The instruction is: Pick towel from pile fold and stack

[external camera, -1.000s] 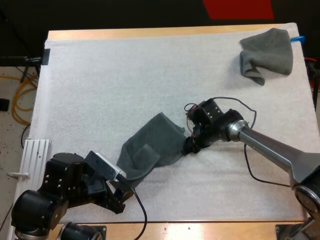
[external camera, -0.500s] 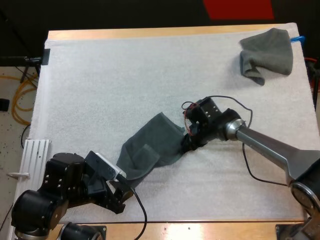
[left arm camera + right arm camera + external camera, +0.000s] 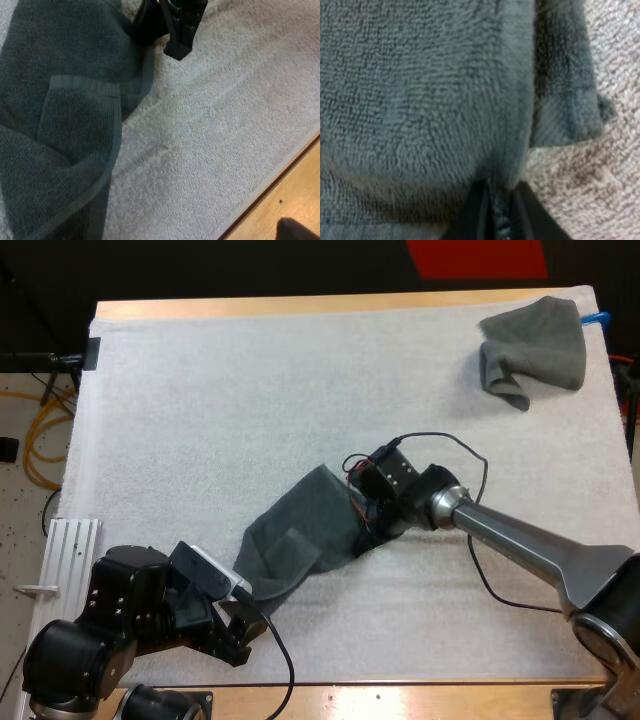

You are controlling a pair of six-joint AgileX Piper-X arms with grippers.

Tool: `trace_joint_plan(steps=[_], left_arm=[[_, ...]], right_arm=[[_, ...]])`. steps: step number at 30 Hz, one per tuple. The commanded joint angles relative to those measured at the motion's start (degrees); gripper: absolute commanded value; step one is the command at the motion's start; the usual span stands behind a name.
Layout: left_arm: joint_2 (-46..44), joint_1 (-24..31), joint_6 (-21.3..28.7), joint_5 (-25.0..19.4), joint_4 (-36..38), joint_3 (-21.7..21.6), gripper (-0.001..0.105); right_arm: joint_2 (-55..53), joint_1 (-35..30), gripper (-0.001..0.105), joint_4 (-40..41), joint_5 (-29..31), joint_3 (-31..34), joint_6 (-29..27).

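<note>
On the white mat [image 3: 200,420] our towel [image 3: 300,530] lies near the front, its long axis running diagonally from our left gripper [image 3: 238,632] up to our right gripper [image 3: 366,538]. The right jaws are pinched on the towel's far-right edge (fabric bunches between them); the left's are open and empty. A crumpled towel [image 3: 535,340] sits well apart at the far right corner. We judge the left arm nearer the free end.
</note>
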Motion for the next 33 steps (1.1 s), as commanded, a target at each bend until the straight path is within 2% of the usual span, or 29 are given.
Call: trace_joint_plan(steps=[1, 7, 10, 15, 18, 25, 28, 32, 33], left_arm=[[-0.14, -0.27, -0.45, 0.88, -0.25, -0.07, 0.072], [-0.14, -0.27, -0.03, 0.88, -1.67, -0.07, 0.072], [-0.14, -0.27, 2.01, 0.88, -2.84, -0.07, 0.072], [0.2, -0.27, 5.44, 0.88, -4.53, -0.07, 0.072], [1.51, -1.11, 6.54, 1.22, -4.54, -0.07, 0.072], [7.7, -11.51, 8.1, 1.22, -5.58, -0.07, 0.072], [11.89, -16.91, 7.11, 0.43, -9.96, -0.07, 0.072], [18.78, -22.01, 2.72, -7.36, -16.08, -0.07, 0.072], [20.85, -22.96, 2.46, -7.87, -16.59, -0.07, 0.072]], right_arm=[[-0.46, 0.26, 0.0, 3.09, 0.14, 0.63, -0.43], [-9.64, 0.26, 0.0, 5.13, 0.32, 0.63, -0.1], [-13.69, 0.26, 0.0, 8.56, 1.5, 0.63, 0.46], [-17.96, 0.08, 0.0, 14.75, 2.38, 2.57, 4.16], [-18.5, 0.08, 0.0, 15.49, 2.09, 5.06, 6.41], [-18.47, -0.45, 0.0, 15.37, 1.95, 10.48, 10.37], [-18.47, -1.82, 0.0, 14.26, 2.66, 12.48, 11.97], [-18.36, -5.1, 0.0, 11.85, 3.03, 14.13, 12.99], [-18.36, -6.13, 0.0, 11.35, 3.02, 14.33, 13.76]])
